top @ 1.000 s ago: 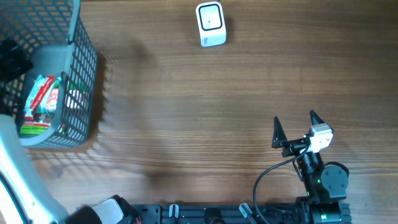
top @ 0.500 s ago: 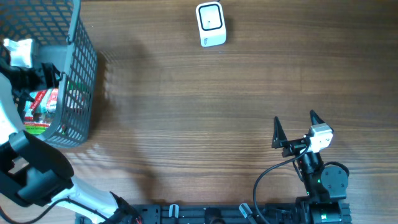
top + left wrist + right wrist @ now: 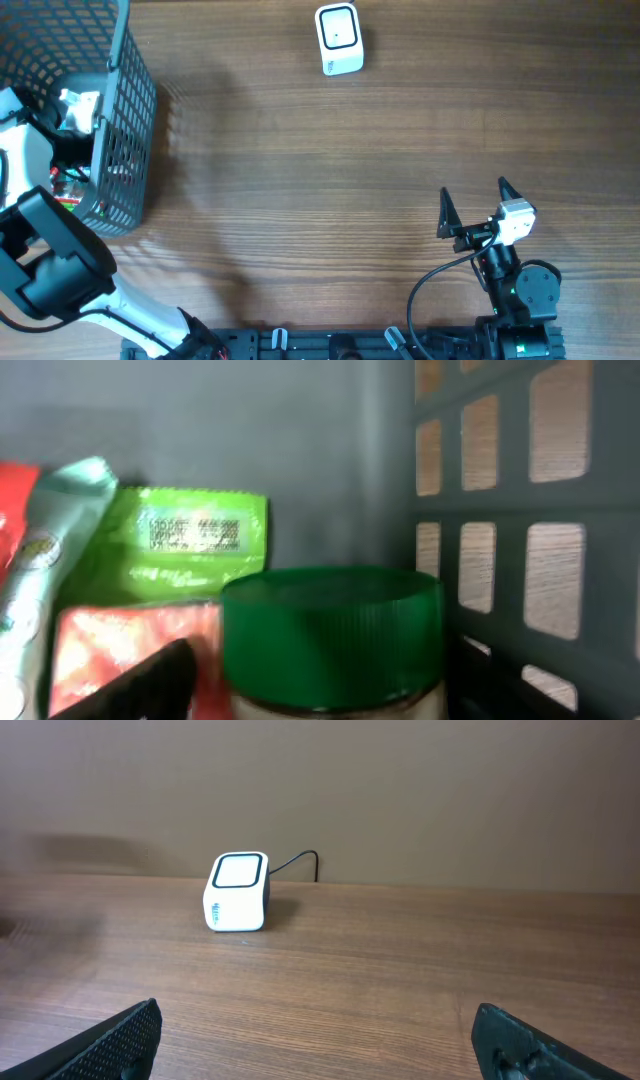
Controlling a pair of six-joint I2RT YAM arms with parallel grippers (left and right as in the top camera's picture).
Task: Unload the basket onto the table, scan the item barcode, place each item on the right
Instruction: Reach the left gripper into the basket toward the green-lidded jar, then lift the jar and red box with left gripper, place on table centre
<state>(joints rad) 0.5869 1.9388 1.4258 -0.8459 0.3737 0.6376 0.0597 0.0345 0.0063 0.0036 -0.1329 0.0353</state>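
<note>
One basket (image 3: 130, 120), one scanner (image 3: 338, 38), one jar (image 3: 330, 630)

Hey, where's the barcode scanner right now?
In the overhead view the white barcode scanner sits alone at the far edge of the table, right of the grey basket; the right wrist view shows it left of centre.

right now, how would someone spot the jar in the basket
Find the grey mesh basket at the left end of the table. Inside, near its mesh wall, stands the jar. It alone has a ribbed dark green lid; beside it lie a lime green packet and a red packet.
</note>
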